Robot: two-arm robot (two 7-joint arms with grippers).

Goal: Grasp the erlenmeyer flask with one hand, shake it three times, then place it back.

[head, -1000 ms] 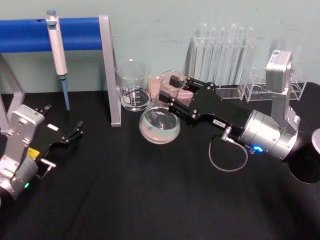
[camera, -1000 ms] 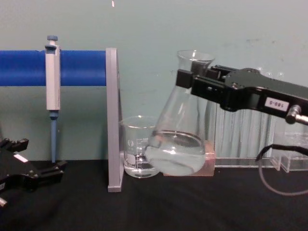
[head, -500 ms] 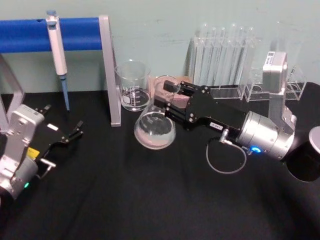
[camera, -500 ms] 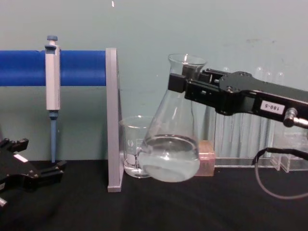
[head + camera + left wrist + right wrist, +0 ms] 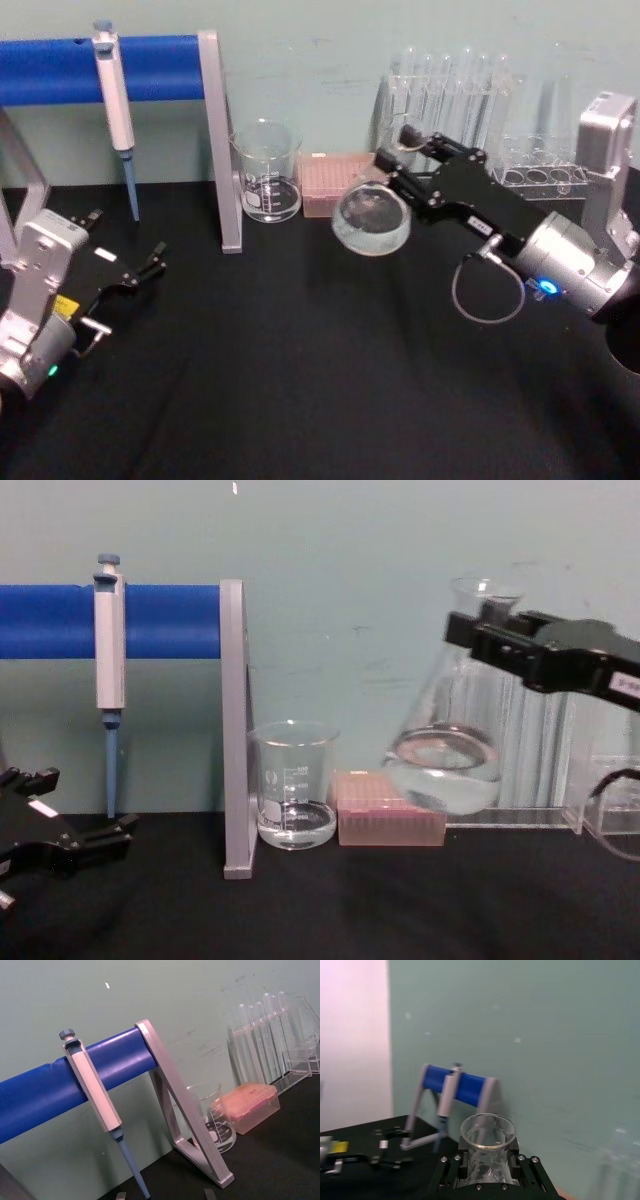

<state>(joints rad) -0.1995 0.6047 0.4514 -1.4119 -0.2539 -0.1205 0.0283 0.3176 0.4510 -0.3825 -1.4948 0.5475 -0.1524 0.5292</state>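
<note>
Fingers of the right gripper point(image 5: 402, 165) clamp the neck of the erlenmeyer flask point(image 5: 372, 218), held tilted above the desk point(image 5: 300, 380). Glass: fragile, slippery, light; neck grip judged sound. Left gripper point(image 5: 142, 268) parked, fingers apart.

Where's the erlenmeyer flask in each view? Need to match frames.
Head: clear glass conical erlenmeyer flask, right of centre, neck clamped by the black right gripper.
Chest: flask at right, tilted, right of the pink tip box.
Right wrist: flask neck and rim close up.
Left wrist: cannot tell it from the test tubes.
Shared landmark: blue bar holding the pipette; left gripper parked open before it.
</note>
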